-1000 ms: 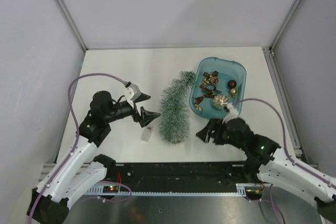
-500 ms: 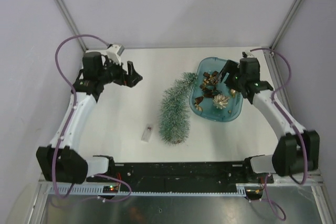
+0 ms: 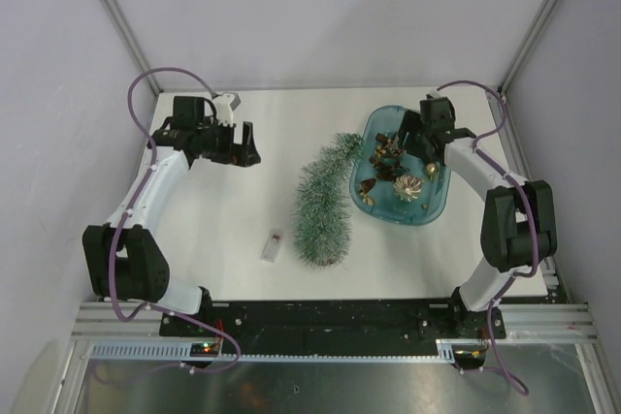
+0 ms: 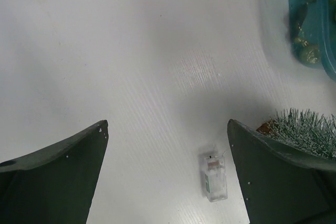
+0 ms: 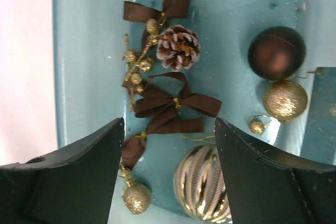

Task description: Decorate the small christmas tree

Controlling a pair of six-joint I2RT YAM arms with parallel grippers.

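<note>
The small christmas tree [image 3: 323,206] lies flat on the white table, tip toward the back and wide end toward the front; its bristly edge shows in the left wrist view [image 4: 307,129]. The blue tray [image 3: 361,203] beside it holds ornaments. My right gripper [image 3: 409,133] hangs open and empty over the tray's far part. In its wrist view the gripper [image 5: 169,120] is above brown bows [image 5: 173,106], a pine cone [image 5: 178,47], a striped gold ball [image 5: 202,182] and a brown ball [image 5: 276,52]. My left gripper [image 3: 247,147] is open and empty, left of the tree.
A small clear plastic box [image 3: 273,246] lies on the table left of the tree's wide end, seen between my left fingers [image 4: 215,177]. A glittery gold ball [image 5: 285,99] and small gold baubles [image 5: 136,198] lie in the tray [image 5: 89,51]. Frame posts stand at the back corners.
Both arms swung from the near edge out to the back. My left gripper now sits far left of the tree; my right gripper has moved over the tray. Tree and box unmoved.
</note>
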